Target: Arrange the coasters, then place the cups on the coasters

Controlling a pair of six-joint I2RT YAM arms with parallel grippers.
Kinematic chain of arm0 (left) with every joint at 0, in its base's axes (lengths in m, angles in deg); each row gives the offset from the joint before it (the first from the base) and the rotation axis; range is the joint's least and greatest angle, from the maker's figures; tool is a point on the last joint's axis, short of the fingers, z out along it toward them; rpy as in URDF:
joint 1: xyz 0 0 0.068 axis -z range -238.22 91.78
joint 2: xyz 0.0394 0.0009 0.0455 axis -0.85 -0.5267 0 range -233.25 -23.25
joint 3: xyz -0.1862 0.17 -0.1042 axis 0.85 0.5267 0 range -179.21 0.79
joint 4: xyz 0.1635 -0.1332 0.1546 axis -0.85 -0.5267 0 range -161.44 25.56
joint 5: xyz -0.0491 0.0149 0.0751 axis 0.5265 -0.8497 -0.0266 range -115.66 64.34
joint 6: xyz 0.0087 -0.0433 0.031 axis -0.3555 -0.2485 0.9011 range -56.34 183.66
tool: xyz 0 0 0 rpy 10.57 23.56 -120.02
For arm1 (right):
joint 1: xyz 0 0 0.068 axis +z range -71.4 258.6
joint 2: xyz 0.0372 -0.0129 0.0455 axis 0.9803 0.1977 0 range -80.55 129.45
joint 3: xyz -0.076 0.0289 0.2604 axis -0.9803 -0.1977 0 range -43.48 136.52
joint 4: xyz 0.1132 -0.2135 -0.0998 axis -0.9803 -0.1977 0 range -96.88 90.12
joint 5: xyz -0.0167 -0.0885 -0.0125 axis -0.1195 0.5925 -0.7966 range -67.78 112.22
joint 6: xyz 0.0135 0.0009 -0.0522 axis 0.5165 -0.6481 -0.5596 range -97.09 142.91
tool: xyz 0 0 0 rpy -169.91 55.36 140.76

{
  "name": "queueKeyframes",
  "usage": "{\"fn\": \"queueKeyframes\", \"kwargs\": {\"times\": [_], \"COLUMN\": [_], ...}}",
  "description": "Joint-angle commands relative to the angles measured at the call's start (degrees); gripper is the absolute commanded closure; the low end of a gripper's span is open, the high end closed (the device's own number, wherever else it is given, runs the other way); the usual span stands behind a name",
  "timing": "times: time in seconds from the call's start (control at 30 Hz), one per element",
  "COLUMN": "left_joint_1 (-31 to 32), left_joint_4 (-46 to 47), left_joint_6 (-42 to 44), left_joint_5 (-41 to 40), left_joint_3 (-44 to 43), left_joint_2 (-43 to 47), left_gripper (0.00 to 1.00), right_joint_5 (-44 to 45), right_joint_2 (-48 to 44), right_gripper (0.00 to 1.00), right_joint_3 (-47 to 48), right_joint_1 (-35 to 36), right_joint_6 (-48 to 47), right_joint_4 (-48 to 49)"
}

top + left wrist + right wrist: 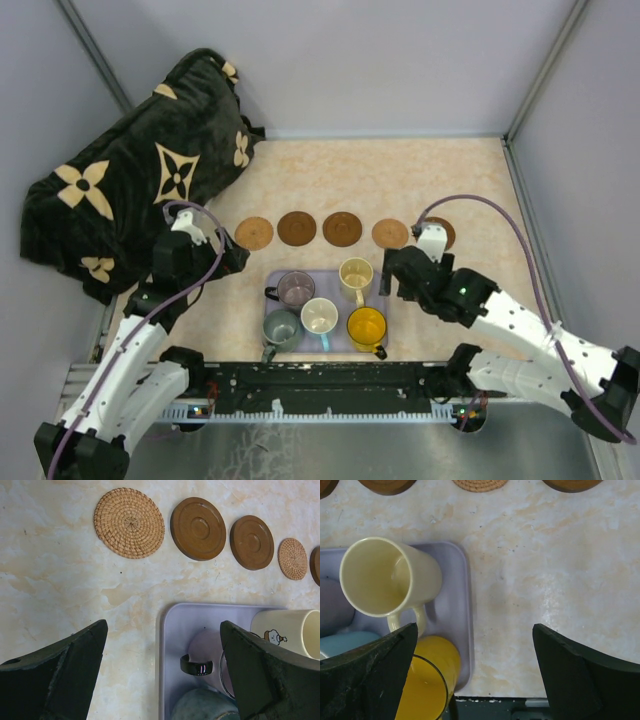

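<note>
The five coasters (342,228) are seen laid out in a row on the table (470,180), ahead of both grippers, so the arranging step is judged done and the cup step is taken to be in hand. No cup is on a coaster yet: all five are gathered on the lavender tray (185,625). The left gripper (163,627) is held wide open and empty just outside the tray's far left corner, with the purple-grey cup (205,647) and the grey-green cup (202,705) just below and inside its right finger. The right gripper (475,630) is likewise spread fully and holds nothing. The cream cup (375,577) stands ahead and to its left, and the yellow cup (427,680) is partly covered by its left finger. A cup must next be chosen, the open jaws lowered around its wall or rim, closed, and the cup lifted clear of its neighbours. It is then to be carried forward to the coaster in line with that gripper. Care is called for, since the cups are packed closely.
</note>
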Motion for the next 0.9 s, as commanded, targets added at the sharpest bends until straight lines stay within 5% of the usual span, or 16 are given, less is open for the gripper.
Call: {"fn": "queueKeyframes", "kwargs": {"times": [0.0, 0.2, 0.57, 0.87], "left_joint_1": [0.18, 0.16, 0.18, 0.18], "left_joint_4": [1.77, 2.24, 2.50, 2.22], "left_joint_6": [-0.15, -0.50, -0.64, -0.67], "left_joint_5": [0.09, 0.29, 0.31, -0.18], "left_joint_3": [-0.08, 0.46, 0.67, 0.67], "left_joint_2": [-0.65, -1.71, -2.43, -2.14], "left_gripper": [0.00, 0.00, 0.00, 0.00], "right_joint_5": [-0.03, -5.25, -7.05, -8.71], "right_joint_2": [3.53, 7.88, 15.27, 16.79], "right_gripper": [0.01, 0.07, 0.33, 0.37], "right_joint_3": [2.63, 1.69, 1.51, -0.67], "right_joint_1": [1.20, 2.15, 8.04, 9.13], "right_joint_6": [-0.61, -2.05, -1.88, 0.03], "right_joint_4": [10.20, 17.10, 21.83, 21.86]}}
